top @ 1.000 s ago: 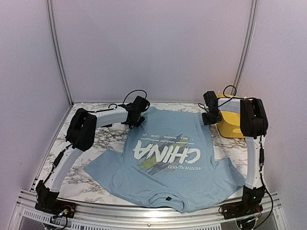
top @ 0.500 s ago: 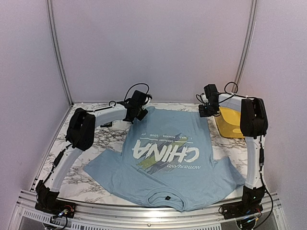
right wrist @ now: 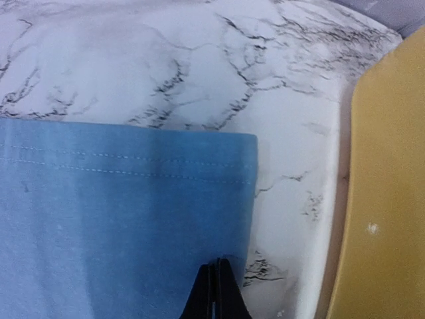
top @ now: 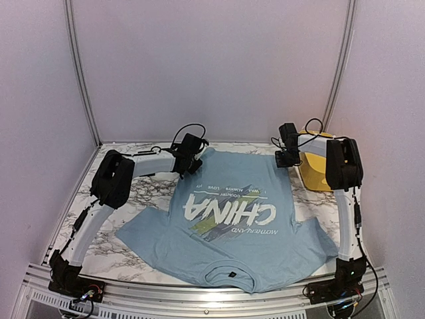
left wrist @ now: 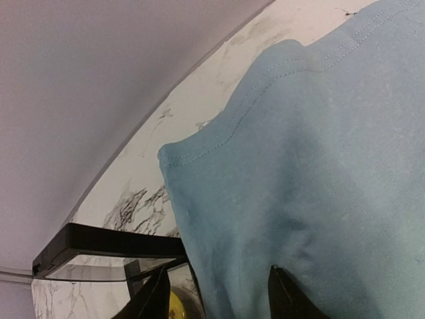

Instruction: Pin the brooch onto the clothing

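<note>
Looking down on a light blue short-sleeved cotton T-shirt (top: 232,246) with white "CHINA" lettering, spread flat on the white, grey-veined marble counter (top: 136,193). Collar toward the arm bases, hem at the far side, long axis running near to far. Noting 2 arms stretched out to the 2 far hem corners.

Finding the left fingers (left wrist: 284,299) parted roughly halfway near the left corner, blue cloth lying between them, no clamp evident. Finding the right fingers (right wrist: 206,302) pressed together over the right corner; cannot tell whether any fabric is pinched.

No brooch made out in any view.

Judging the chest print about equally near both arms, and well toward the bases from both.

Keep clear of the yellow rectangular plastic tub (top: 317,169) just beside the right hem. Open counter on the left, wall close behind.
</note>
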`<act>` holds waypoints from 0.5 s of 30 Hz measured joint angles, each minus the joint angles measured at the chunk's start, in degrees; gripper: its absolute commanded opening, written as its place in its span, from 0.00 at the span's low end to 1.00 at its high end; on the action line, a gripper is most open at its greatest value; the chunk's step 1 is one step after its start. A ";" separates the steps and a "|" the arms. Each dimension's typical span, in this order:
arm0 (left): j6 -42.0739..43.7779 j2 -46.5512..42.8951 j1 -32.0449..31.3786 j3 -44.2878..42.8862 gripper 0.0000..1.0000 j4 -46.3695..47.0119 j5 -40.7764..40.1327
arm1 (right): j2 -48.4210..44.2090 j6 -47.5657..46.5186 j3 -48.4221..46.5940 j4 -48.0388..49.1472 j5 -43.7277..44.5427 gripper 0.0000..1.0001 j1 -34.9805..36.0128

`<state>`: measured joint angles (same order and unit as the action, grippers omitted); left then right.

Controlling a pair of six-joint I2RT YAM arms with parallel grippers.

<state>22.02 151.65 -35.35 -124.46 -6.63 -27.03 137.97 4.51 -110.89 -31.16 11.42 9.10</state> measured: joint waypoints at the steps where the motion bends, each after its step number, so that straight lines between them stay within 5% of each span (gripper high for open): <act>1: -0.02 -0.35 0.00 0.26 0.52 -0.04 0.04 | 0.15 0.09 -0.22 -0.42 1.64 0.00 -0.04; 15: -3.21 -10.88 0.00 5.25 0.56 -0.07 2.23 | 1.01 -2.23 -3.04 -5.16 11.56 0.00 -0.63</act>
<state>18.81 140.77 -35.35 -119.22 -6.70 -24.80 138.98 2.28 -113.93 -36.32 22.98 8.47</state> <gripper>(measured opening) 0.561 0.001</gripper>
